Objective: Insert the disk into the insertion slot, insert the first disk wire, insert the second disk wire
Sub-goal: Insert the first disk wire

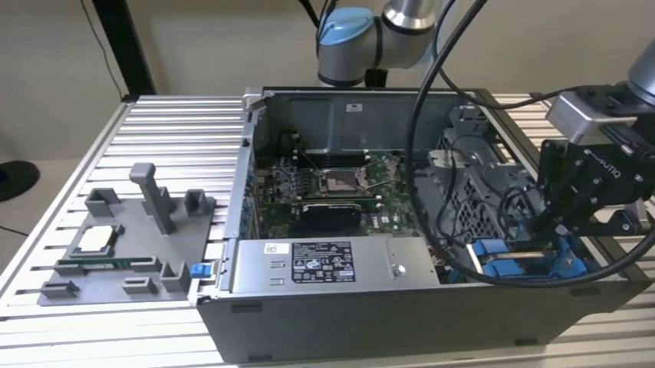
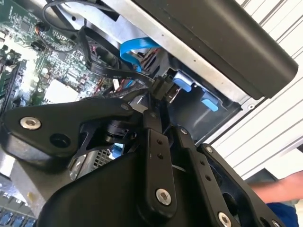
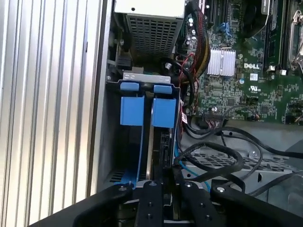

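Black two-finger tool [image 2: 158, 100]: closed, by the look of the second wrist view, on the small black plastic plug [image 2: 163, 88] of a flat black disk wire [image 2: 111, 72]. Positioned low at a corner of the open grey metal computer case [image 1: 389, 322], directly over the insertion slot [image 3: 144, 75], a grey metal bay with bright blue plastic tabs [image 3: 131, 109]. Silver-grey disk [image 3: 160, 144] in its blue carrier judged already seated on edge in that slot, beside the case wall.

Handling, as judged:
- Plug light, rigid and small. Best taken across its flat faces.
- Wire springy, liable to twist the plug off line.
- Disk dense, stiff and sensitive to shock. Take by the blue carrier.

Hidden or unclear:
- Socket on the disk covered by the tool; impossible to tell whether the plug is seated.
- Second disk wire not distinguishable among the loose black cables [image 3: 222, 156].

Slatted aluminium desk [image 1: 164, 130] under the case. At the edge of the second wrist view, a person's arm [image 2: 279, 189], cut off.
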### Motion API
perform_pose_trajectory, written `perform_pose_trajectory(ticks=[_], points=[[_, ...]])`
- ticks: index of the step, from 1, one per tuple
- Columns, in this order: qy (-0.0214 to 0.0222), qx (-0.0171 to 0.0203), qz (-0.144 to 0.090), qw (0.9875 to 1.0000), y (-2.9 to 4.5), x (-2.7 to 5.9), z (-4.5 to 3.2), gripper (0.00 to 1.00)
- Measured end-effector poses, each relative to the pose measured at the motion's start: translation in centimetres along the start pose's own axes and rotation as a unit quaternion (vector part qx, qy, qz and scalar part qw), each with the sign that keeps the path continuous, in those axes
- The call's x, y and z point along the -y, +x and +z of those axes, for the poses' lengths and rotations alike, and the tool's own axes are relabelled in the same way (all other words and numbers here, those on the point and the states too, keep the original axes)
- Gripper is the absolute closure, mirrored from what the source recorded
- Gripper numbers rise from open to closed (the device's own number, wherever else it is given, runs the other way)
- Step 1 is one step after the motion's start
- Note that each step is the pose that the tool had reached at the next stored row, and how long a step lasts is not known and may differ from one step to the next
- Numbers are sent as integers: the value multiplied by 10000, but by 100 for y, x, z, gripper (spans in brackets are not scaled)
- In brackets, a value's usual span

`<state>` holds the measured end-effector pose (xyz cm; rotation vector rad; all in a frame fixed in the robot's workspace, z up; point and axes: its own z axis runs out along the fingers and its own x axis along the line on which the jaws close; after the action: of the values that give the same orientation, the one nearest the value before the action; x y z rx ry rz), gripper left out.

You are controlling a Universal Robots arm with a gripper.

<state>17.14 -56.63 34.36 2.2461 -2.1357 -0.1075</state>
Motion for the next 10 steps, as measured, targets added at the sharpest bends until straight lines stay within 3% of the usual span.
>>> perform_pose_trajectory(ticks=[6, 10], points=[[2, 4, 68, 10000, -2, -24, 2, 100], [6, 17, 248, 9997, -3, -28, 6, 100]])
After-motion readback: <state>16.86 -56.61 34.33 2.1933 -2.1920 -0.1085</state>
